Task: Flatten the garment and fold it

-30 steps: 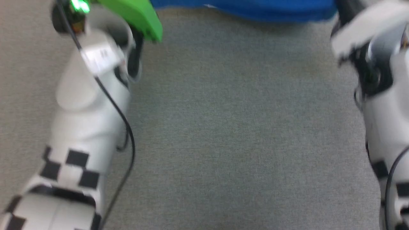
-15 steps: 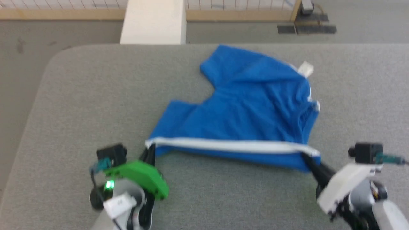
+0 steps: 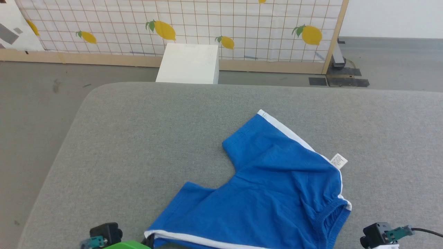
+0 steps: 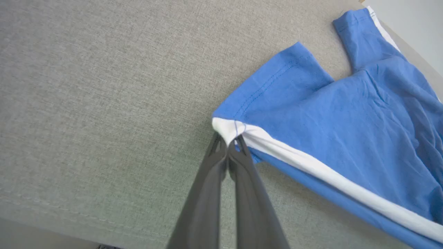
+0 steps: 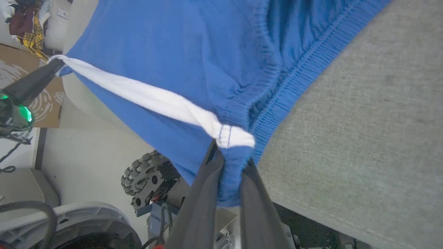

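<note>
Since half a second ago the head camera has tipped upward: the garment (image 3: 270, 193) now sits low in that view, and a white box (image 3: 188, 64) and a lemon-print screen (image 3: 207, 20) show beyond the grey table (image 3: 138, 145). Both grips look unchanged.

The left gripper (image 4: 228, 143) has its jaws pinched tight on the end of the white stripe (image 4: 311, 166) at a leg-hem corner. Bare table lies left of the tips, and blue cloth spreads ahead and to their right.

The stripe runs stretched across to the right gripper (image 5: 230, 160), whose jaws clamp its other end with a bunch of cloth, just beside the elastic waistband (image 5: 297, 72). Table lies right of these jaws; to their left and below, past the table edge, is a roller wheel (image 5: 143, 176). A white tag (image 3: 338, 161) sticks out well beyond them.
</note>
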Motion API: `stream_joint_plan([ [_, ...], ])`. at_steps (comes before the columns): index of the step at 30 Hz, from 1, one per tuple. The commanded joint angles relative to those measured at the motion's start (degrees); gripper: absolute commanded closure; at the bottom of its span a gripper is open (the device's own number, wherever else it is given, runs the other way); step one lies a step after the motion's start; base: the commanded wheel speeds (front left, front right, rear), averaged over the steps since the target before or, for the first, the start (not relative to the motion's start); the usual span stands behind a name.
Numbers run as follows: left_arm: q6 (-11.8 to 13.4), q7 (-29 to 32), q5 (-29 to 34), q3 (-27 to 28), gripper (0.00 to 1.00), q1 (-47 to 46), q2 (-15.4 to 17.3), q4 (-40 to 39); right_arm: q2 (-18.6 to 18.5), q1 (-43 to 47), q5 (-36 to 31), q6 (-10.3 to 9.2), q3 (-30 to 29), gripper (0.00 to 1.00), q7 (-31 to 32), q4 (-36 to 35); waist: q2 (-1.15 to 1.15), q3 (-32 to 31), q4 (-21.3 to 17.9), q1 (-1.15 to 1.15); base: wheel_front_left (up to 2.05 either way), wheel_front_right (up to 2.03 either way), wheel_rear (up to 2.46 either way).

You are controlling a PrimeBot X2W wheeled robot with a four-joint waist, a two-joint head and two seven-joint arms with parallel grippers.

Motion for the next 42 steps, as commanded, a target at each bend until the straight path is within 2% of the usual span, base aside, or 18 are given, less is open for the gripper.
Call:
stream_joint_plan([
  [1,0.97,-0.44,-0.22,1.36,1.00,0.44,1.28,-1.58,0.05,0.76,0.21,-0.10,-1.51,1.00,1.08,-1.56,0.00,-0.03,0.07,0.01,0.00,0.00,0.00],
  [6,0.33,-0.79,0.91,1.60,1.00,-3.19,2.39,-4.53,2.04,-0.47,-1.46,-0.10,-5.12,1.00,0.84,-5.18,0.00,1.27,-0.41,0.01,0.00,0.00,0.00],
  [10,-1.59,-0.50,2.24,-0.06,1.00,-11.80,1.52,-3.04,2.81,-2.52,-1.76,-0.10,-6.46,1.00,0.36,-6.49,0.00,3.70,-0.90,0.01,0.00,0.00,0.00],
  [18,-6.40,0.65,6.07,-5.19,1.00,-32.75,-2.12,7.91,2.94,-8.72,-1.71,-0.10,-8.19,1.00,-1.87,-6.10,0.00,10.62,-4.47,0.01,0.00,0.00,0.00],
  [26,-10.65,-0.07,8.59,-7.93,1.00,-50.23,-5.90,22.68,3.03,-14.91,-0.42,-0.10,-6.27,1.00,-5.15,-4.23,0.00,18.44,-10.00,0.01,0.00,0.00,0.00],
  [34,-13.19,-1.21,9.84,-9.39,1.00,-61.46,-8.19,35.33,4.58,-18.97,1.58,-0.10,-4.73,1.00,-9.67,-2.03,0.00,24.02,-14.48,0.01,0.00,0.00,0.00],
  [42,-15.28,-2.97,10.70,-10.82,1.00,-67.62,-9.19,43.75,4.22,-21.11,2.49,-0.10,-2.38,1.00,-12.75,0.90,0.00,27.00,-17.15,0.01,0.00,0.00,0.00],
])
